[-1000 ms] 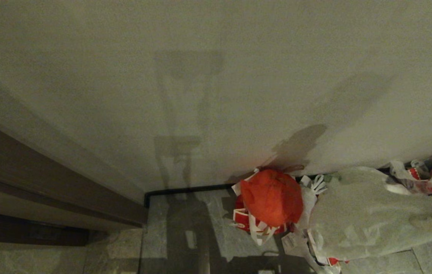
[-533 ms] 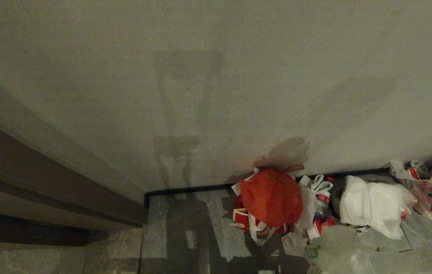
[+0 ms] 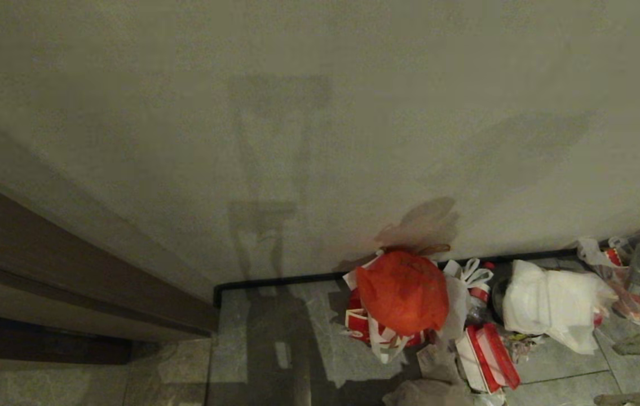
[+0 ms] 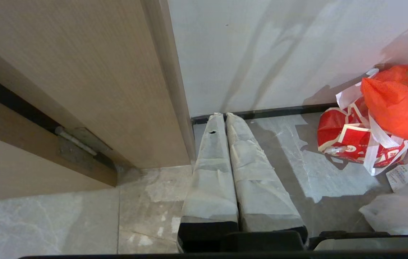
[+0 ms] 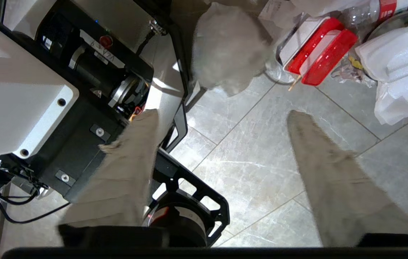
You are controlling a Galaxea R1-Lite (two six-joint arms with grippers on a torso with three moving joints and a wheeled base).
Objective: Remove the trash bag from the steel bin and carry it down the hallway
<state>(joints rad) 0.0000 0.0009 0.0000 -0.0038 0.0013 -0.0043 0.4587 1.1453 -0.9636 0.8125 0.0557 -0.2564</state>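
At the left of the head view the door frame runs down to the floor, and the black skirting marks the foot of the wall. Neither has shifted over the last second, so the camera has held still. The left gripper is parked with its padded fingers pressed together and empty, its tips close to the skirting beside the frame.

The bare floor at lower centre is open room. To its right the litter begins: the orange bag against the wall, a red box, then a white bag.

The change is in the trash bag. A second ago it hung large across the right of the head view. Now it lies crumpled on the floor at the bottom edge, just left of the red box. In the right wrist view it sits at upper centre, close to the robot's base.

The right gripper has spread its fingers wide over bare tiles and holds nothing. I judge the bag has been released at the pile, so the carry looks done. I cannot make out the steel bin.

The right arm's clear way out looks to be away from the litter, and the base edge crowds it on the other side.
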